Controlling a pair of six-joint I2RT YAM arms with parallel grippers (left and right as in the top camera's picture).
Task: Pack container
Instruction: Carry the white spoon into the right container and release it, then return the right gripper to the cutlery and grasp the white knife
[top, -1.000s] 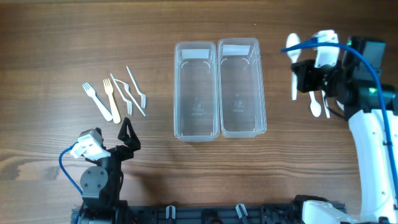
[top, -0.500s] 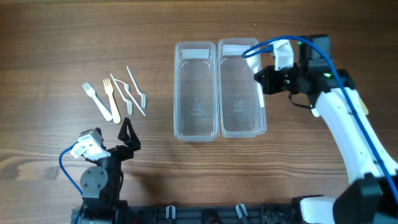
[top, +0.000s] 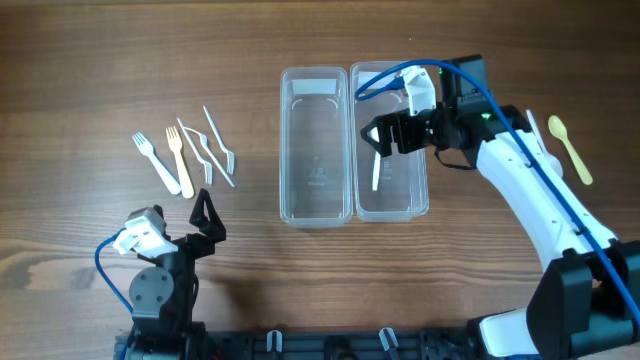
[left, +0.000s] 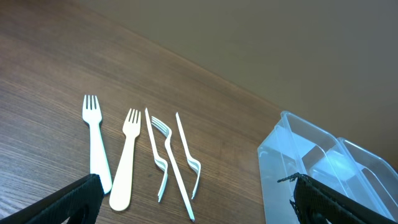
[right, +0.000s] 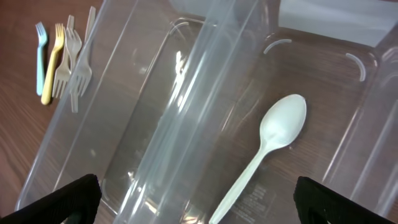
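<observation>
Swung leftward, the right end effector hangs released above the right container; a white spoon lies inside.

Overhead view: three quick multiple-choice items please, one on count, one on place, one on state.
1. How many clear containers stand on the table?
A. one
B. two
C. four

2. Which one holds the white spoon?
A. the one nearer the left arm
B. the one nearer the right arm
C. neither

3. The right end effector is:
A. shut on the spoon
B. shut and empty
C. open, above the spoon's container

Answers:
1 B, two tubs sit side by side.
2 B, the spoon lies on that tub's floor.
3 C, the right wrist view shows its fingers wide apart and the spoon lying free.
</observation>
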